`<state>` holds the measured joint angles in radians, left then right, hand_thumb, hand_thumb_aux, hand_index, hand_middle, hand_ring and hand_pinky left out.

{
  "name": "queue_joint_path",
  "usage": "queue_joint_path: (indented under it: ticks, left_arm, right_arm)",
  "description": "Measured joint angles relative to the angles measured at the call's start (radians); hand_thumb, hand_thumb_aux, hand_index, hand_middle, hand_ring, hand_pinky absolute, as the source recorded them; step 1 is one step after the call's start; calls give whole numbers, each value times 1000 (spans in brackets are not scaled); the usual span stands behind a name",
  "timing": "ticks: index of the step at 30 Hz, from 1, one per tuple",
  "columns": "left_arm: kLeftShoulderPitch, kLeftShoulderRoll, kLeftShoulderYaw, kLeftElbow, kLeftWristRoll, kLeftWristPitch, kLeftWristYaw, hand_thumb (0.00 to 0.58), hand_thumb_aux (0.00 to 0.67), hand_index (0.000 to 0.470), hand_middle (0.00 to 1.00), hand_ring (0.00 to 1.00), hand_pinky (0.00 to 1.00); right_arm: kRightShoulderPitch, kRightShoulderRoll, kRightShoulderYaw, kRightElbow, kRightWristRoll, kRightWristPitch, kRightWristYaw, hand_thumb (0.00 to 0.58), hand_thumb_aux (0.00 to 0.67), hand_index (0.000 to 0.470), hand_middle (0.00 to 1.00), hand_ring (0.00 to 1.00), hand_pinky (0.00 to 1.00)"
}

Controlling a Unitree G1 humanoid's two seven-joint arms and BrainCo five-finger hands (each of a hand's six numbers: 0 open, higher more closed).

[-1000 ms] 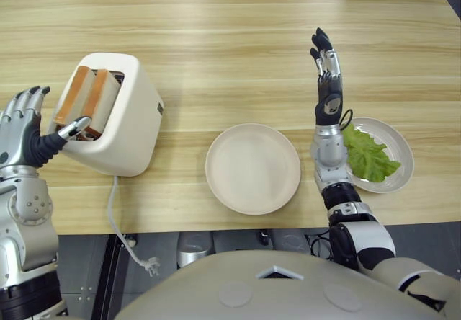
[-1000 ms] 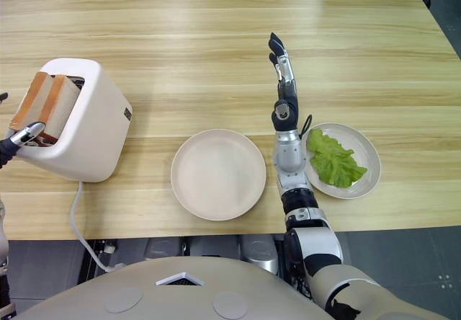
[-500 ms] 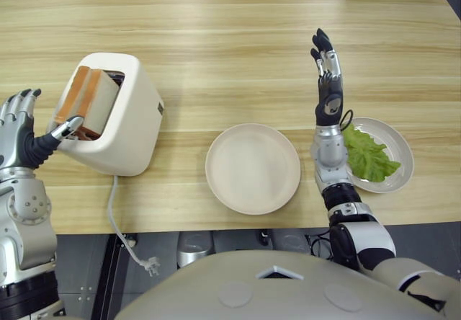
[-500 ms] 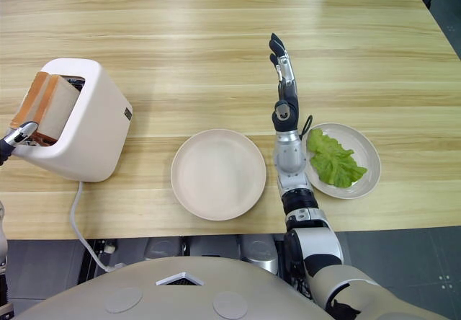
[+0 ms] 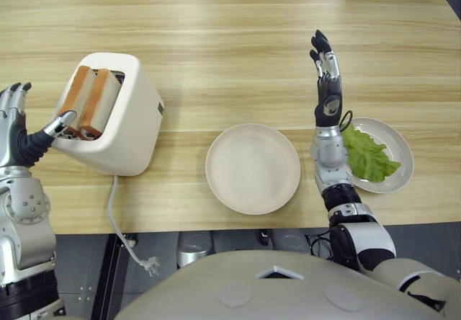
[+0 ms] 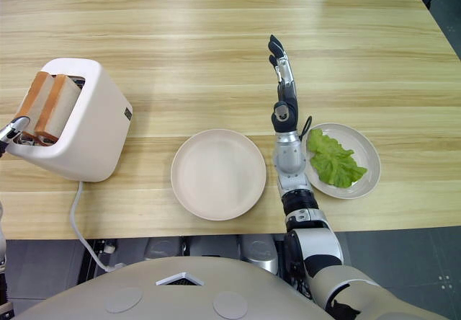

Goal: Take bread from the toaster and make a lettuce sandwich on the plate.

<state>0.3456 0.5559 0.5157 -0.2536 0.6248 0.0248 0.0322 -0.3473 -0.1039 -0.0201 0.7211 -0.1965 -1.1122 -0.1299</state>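
Note:
A white toaster (image 5: pixel 127 125) stands at the table's left with two bread slices (image 5: pixel 89 101) upright in its slots. My left hand (image 5: pixel 20 128) is just left of the toaster, fingers spread, one fingertip near the left slice; it holds nothing. An empty cream plate (image 5: pixel 253 168) lies at the front centre. To its right a smaller white plate (image 5: pixel 400 152) carries a green lettuce leaf (image 5: pixel 368 157). My right hand (image 5: pixel 326 71) is raised flat and open between the two plates, above the table.
The toaster's white cord (image 5: pixel 122 225) hangs over the table's front edge. Bare wooden tabletop (image 5: pixel 230 39) stretches behind the toaster and plates.
My left hand has shifted slightly to the left, its thumb still at the toaster. The bread slices leaned left half a second ago and now stand straighter. The right hand has stayed put.

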Motion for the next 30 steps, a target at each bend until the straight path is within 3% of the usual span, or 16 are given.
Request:
queue_joint_path:
  ticks: [11, 12, 13, 14, 15, 16, 19, 23, 30]
  left_arm:
    - [13, -1, -26, 1, -5, 4, 0, 0, 0, 0, 0, 0, 0]
    - [14, -1, -34, 1, -5, 4, -1, 112, 68, 47, 0, 0, 0]
    - [14, -1, -38, 1, -5, 4, -2, 337, 236, 162, 0, 0, 0]
    - [14, -1, -39, 1, -6, 4, -2, 337, 236, 162, 0, 0, 0]
    - [12, -1, -38, 0, -8, 4, 2, 521, 457, 314, 0, 0, 0]
    - [11, 0, -37, -1, -8, 4, 6, 580, 670, 460, 0, 0, 0]
    - [9, 0, -40, -2, -6, 4, 12, 580, 665, 456, 0, 0, 0]
    - [-15, 0, -53, 3, -7, 1, 20, 562, 552, 379, 0, 0, 0]
    - [-64, -3, -84, 10, -8, -37, 62, 559, 541, 372, 0, 0, 0]
  right_arm:
    - [0, 0, 1, 0, -1, 0, -5, 0, 0, 0, 0, 0, 0]
    - [0, 1, 1, 0, -1, 0, -5, 0, 0, 0, 0, 0, 0]
    - [0, 1, 2, 0, -1, 0, -5, 0, 0, 0, 0, 0, 0]
    - [0, 1, 2, 0, -1, 0, -5, 0, 0, 0, 0, 0, 0]
    - [0, 0, 2, 0, -1, 0, -5, 0, 0, 0, 0, 0, 0]
    - [0, 1, 2, 0, -1, 0, -5, 0, 0, 0, 0, 0, 0]
    - [0, 2, 3, 0, -1, 0, -5, 0, 0, 0, 0, 0, 0]
    - [-1, 2, 3, 0, -1, 0, -5, 0, 0, 0, 0, 0, 0]
    - [-1, 2, 3, 2, -4, 0, -6, 0, 0, 0, 0, 0, 0]
